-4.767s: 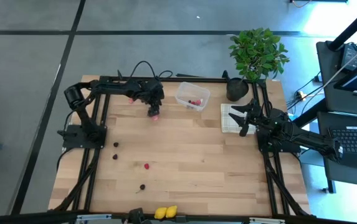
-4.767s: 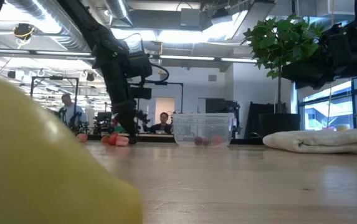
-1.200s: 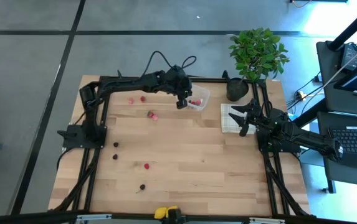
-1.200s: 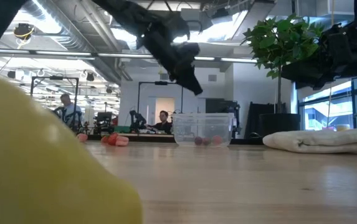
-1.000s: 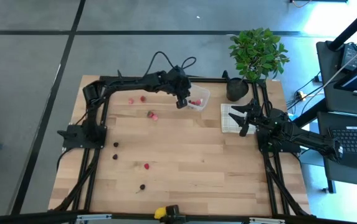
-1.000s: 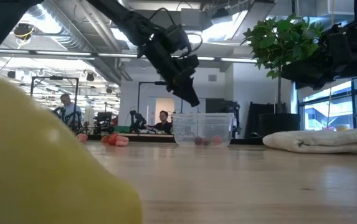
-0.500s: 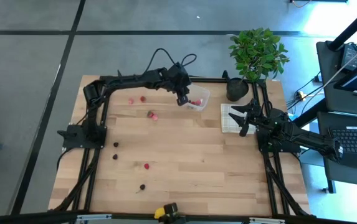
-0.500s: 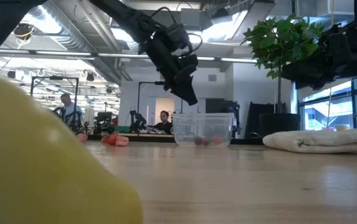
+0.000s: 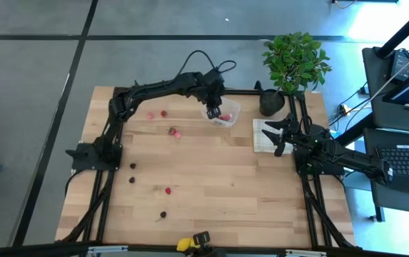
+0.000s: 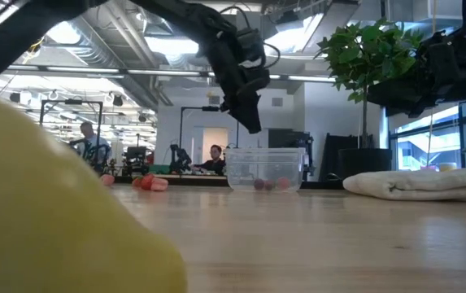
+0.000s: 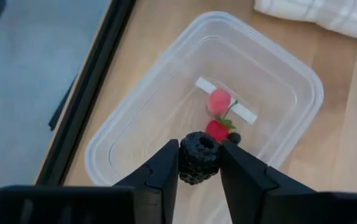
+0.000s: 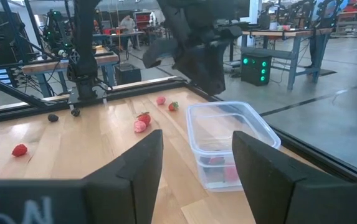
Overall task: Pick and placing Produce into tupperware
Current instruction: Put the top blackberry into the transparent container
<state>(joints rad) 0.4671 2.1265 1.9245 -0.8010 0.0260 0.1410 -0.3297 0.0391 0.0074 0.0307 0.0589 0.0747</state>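
Tightly pinched blackberry (image 11: 198, 157) between left fingers (image 11: 166, 171)

The left end effector (image 9: 216, 112) hangs over the small clear plastic tupperware box (image 9: 229, 106) at the far side of the light wooden surface (image 9: 218, 185). Small red berries (image 9: 223, 117) lie in the box. The right end effector (image 9: 278, 133) rests over the beige checked cloth square (image 9: 261, 137). Red and dark berries (image 9: 132, 166) lie scattered on the surface; a yellow lemon-like piece (image 9: 183, 244) sits at the near edge.
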